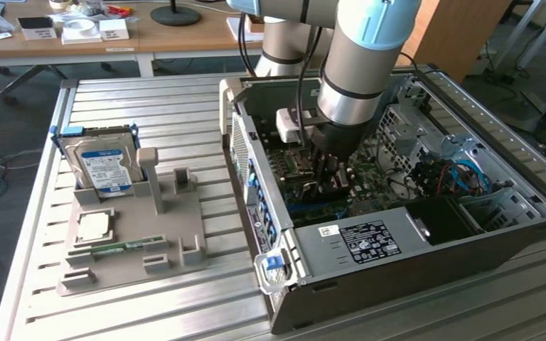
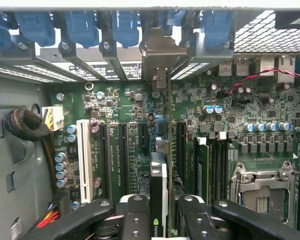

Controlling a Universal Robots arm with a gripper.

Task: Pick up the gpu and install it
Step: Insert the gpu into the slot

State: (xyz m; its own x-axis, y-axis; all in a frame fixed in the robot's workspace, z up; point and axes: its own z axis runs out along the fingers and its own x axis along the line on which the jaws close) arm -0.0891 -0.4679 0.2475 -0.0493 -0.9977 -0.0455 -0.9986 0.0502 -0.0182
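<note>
Slatted metal bench, open computer case (image 1: 425, 234) at frame right. Gpu (image 2: 158, 200) is being gripped edge-on by the gripper (image 2: 159, 220) above motherboard (image 2: 215, 130) slots; judged stiff, light, fragile, best held by its edges.

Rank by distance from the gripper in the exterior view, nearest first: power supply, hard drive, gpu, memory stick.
From the gripper, down inside the open case:
1. gpu, clamped edge-on between the fingers, over the motherboard slots.
2. power supply, just below the gripper, inside the case.
3. hard drive, upright on the grey holder, exterior view's left.
4. memory stick, on its long edge in the same holder; too close to the hard drive to call.
</note>
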